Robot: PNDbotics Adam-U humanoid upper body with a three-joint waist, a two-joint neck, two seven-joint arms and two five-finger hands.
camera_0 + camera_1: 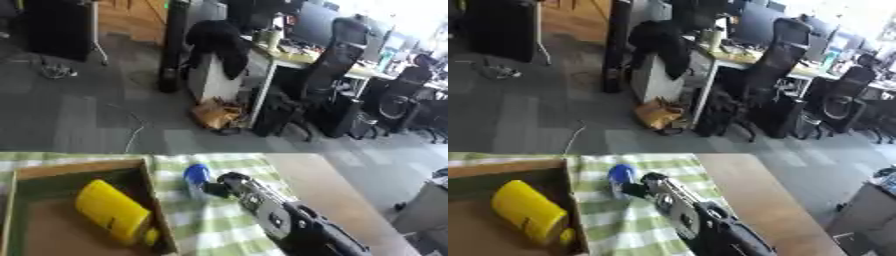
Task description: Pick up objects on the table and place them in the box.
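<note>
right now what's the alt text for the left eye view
The robot's black and silver right hand reaches a small blue-capped bottle standing on the green checked tablecloth, beside a shallow cardboard box that holds a yellow cylindrical container on its side. An office with desks and chairs lies beyond.

Black arm [297,225] with silver joint plates — dark hand [229,181].

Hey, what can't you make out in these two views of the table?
- Right hand: whether its fingers hold the blue-capped object; blurred in both views.
- Blue-capped object: what it is; blurred.
- Box: near part cut off by the bottom edge.
- Yellow container: its label; blurred.
- Left hand: in neither view.
</note>
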